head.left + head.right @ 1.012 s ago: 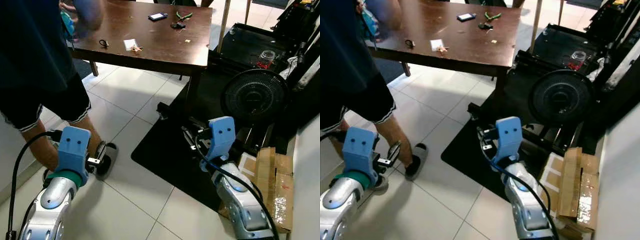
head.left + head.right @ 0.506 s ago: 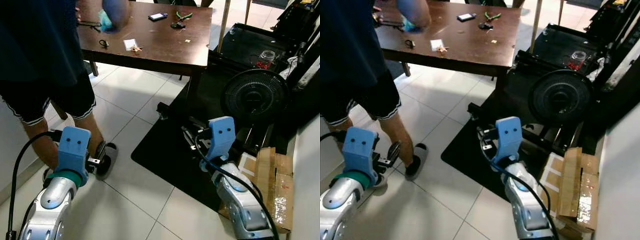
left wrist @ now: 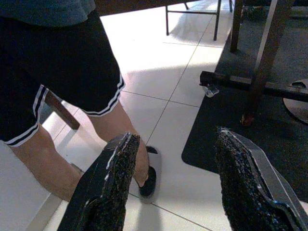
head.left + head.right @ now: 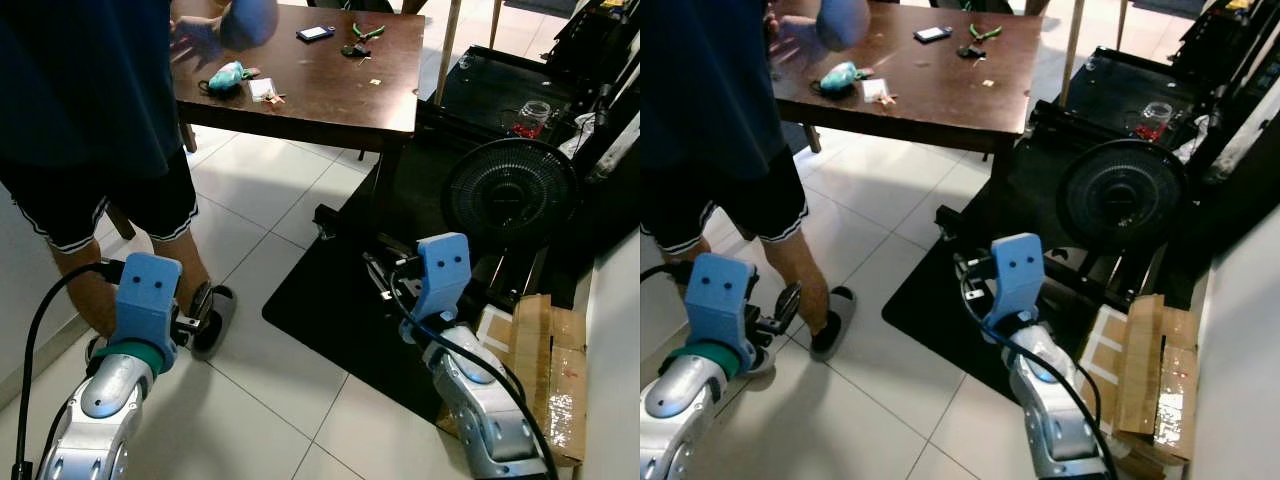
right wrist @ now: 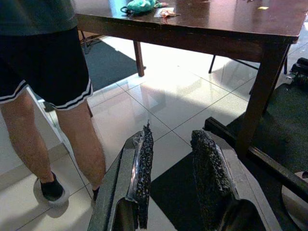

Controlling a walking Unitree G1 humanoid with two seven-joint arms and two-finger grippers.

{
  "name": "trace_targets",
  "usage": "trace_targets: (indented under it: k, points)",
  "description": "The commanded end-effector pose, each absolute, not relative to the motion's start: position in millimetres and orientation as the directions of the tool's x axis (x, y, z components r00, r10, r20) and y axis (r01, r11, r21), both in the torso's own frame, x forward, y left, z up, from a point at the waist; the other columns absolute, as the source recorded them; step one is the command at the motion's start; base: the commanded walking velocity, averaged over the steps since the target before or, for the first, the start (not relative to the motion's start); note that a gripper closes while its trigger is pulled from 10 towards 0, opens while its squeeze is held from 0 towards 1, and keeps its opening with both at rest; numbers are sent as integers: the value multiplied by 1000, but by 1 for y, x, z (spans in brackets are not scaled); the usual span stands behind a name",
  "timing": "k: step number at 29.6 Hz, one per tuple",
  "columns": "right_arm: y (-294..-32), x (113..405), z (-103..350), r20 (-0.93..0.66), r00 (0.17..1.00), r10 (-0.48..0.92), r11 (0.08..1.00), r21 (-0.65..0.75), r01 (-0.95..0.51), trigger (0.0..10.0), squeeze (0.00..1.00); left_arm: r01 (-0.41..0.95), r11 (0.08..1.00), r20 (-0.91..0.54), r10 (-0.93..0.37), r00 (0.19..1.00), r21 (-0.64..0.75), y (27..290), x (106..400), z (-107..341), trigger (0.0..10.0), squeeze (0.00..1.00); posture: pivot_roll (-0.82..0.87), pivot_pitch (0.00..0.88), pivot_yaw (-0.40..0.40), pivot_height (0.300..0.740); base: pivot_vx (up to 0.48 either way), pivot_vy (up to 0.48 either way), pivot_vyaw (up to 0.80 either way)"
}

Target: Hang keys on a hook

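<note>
Both end effectors, left (image 3: 173,187) and right (image 5: 173,180), hang low with fingers apart, holding nothing. Teal-tagged keys (image 4: 226,76) lie on the far-left part of the counter (image 4: 330,95), ahead and well apart, beside a person's hand (image 4: 205,35); the left arm seems nearer.

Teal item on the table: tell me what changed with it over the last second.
The person's hand carried the teal item over and set it on the brown table, then let go. The person also shifted toward the table. Both robot hands, the phone and the fan stayed put.
</note>
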State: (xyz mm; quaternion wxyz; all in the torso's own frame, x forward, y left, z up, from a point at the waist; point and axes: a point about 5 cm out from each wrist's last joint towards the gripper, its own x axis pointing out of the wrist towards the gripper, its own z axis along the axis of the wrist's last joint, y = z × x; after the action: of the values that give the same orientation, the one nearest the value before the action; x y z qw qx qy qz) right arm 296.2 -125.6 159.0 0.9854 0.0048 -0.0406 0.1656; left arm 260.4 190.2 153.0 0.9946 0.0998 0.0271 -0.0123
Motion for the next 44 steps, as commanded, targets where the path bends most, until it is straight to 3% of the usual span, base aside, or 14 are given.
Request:
trace_targets:
  k: [1, 44]
  points:
    - [-125, 296, 157, 67, 943, 327, 945, 1, -328, 10000, 0, 25, 980, -82, -9, 997, 197, 193, 260, 149, 10000, 0, -75, 92, 104, 740, 0, 0, 0]
    - [-125, 295, 157, 67, 943, 326, 945, 1, -327, 10000, 0, 25, 980, -83, -9, 997, 197, 192, 259, 150, 10000, 0, -74, 96, 105, 740, 0, 0, 0]
